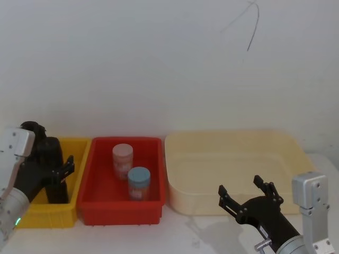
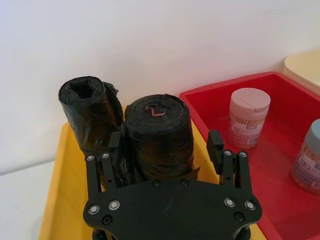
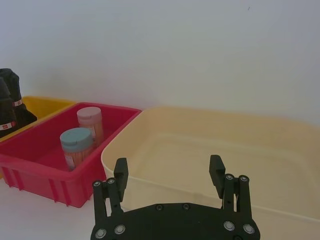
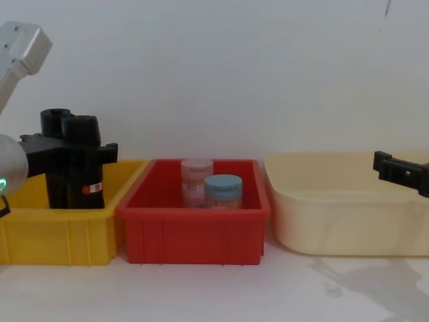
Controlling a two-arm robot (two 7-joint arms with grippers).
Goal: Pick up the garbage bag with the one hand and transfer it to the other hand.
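Grasp step: in the yellow bin [image 4: 53, 235] our left gripper [image 2: 165, 142] straddles the upright bag [image 2: 159, 125], jaws open; next, we judge, clamp and lift toward the open right gripper [image 3: 168, 164], well right of it.

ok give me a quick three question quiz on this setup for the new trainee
1. True or false: the left tool straddles a garbage bag standing in the yellow bin.
2. How many jars stand in the red bin? A one, B two, C three.
3. Fill in: the right tool faces the cream tub with its jaws ___.
Key: 1 true; 2 B; 3 open.
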